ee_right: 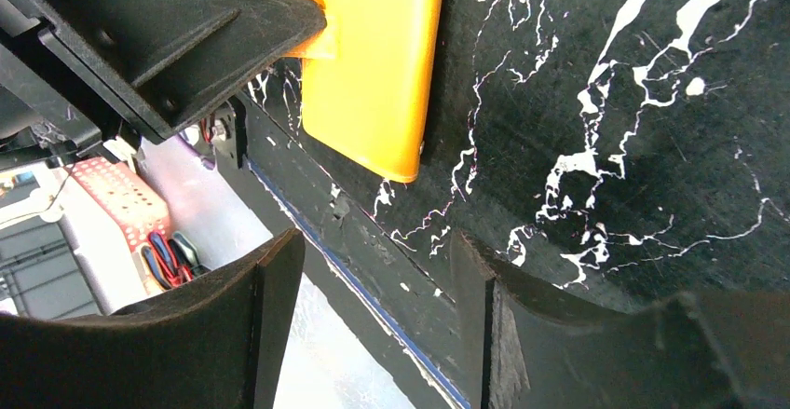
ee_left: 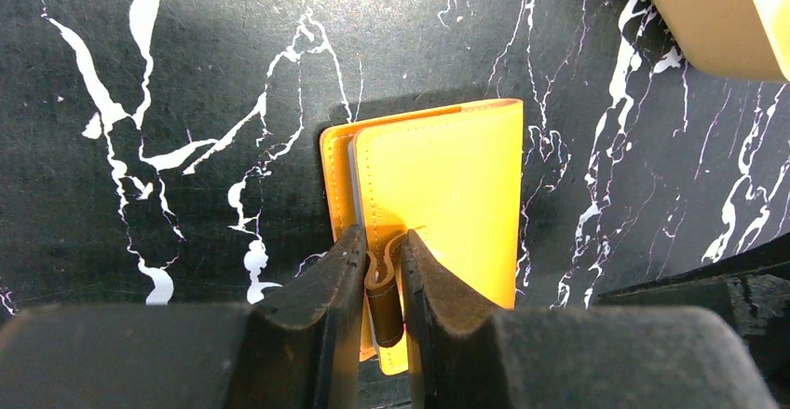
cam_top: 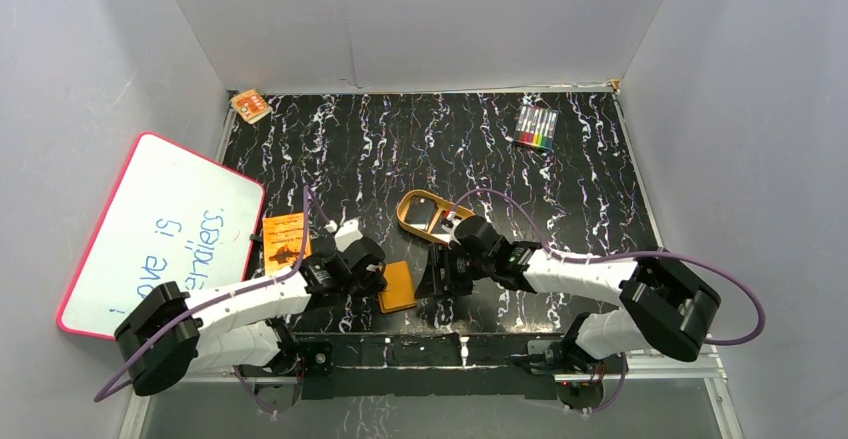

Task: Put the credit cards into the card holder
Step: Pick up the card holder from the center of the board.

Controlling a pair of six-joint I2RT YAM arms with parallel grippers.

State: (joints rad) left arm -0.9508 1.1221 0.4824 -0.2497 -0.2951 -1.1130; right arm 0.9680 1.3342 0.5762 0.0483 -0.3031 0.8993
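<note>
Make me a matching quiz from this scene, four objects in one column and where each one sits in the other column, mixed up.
Things:
1. card holder
2. marker set
3. whiteboard
4. tan oval tray

Places:
A. far right part of the table
B. middle of the table
C. near edge, snap tab inside the left gripper
D. off the table's left side

Pairs: 1-C, 2-A, 3-D, 4-B

Boxed in on three sides by plain pale grey walls (cam_top: 400, 19).
Floored with a black table top (cam_top: 450, 149) veined in white; seamed at the back corners; lit evenly, with soft shadows only; edged at the near side by a metal rail (cam_top: 660, 364).
</note>
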